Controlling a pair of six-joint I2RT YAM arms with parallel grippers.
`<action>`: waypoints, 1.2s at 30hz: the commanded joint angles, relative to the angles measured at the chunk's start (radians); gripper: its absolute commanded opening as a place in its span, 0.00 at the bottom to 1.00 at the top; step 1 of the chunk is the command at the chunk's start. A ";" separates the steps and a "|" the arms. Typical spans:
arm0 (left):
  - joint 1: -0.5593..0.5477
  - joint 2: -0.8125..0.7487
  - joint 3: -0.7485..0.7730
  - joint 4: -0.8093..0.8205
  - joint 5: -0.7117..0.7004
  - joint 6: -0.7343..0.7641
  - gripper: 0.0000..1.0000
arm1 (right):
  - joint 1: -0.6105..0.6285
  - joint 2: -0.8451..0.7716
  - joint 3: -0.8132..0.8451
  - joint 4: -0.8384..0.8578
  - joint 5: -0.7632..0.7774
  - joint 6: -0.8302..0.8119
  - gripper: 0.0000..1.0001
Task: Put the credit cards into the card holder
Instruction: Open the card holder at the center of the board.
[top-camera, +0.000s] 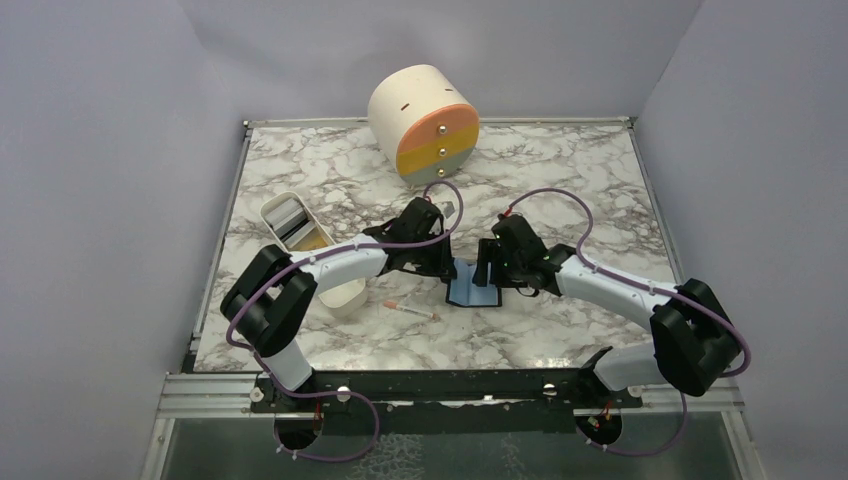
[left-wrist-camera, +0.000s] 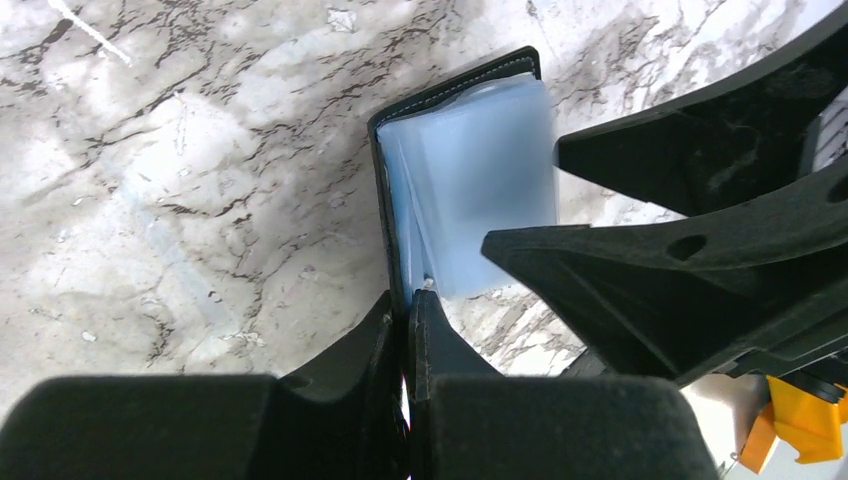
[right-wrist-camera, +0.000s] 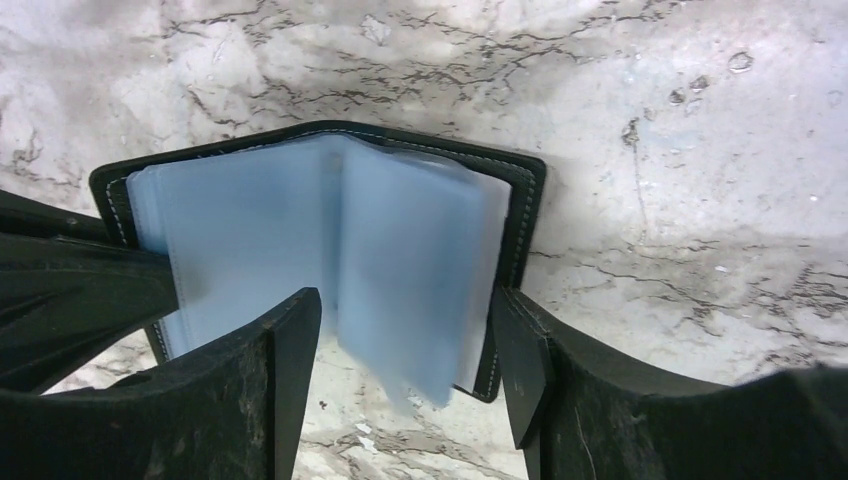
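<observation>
Opening the card holder (right-wrist-camera: 330, 230): left jaws clamp its cover (left-wrist-camera: 385, 200), right jaws stand open astride the sleeves (right-wrist-camera: 410, 270), apparently needing to pinch one next.

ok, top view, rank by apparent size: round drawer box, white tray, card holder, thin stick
1. round drawer box
2. white tray, partly hidden
3. card holder, partly covered
4. thin stick, roughly holder-length but far thinner

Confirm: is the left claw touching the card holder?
Touching. The left wrist view shows the left claw pinched shut on the black cover edge of the card holder, with no gap between them.
</observation>
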 joint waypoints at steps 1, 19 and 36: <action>0.010 -0.006 -0.018 0.007 -0.039 0.031 0.00 | 0.004 -0.023 0.004 -0.043 0.090 0.006 0.66; 0.017 -0.002 -0.066 0.060 -0.027 0.029 0.00 | 0.004 -0.055 0.028 -0.079 0.099 -0.012 0.49; 0.030 0.037 -0.119 0.228 0.028 -0.058 0.00 | 0.004 -0.004 0.054 -0.122 0.162 -0.006 0.35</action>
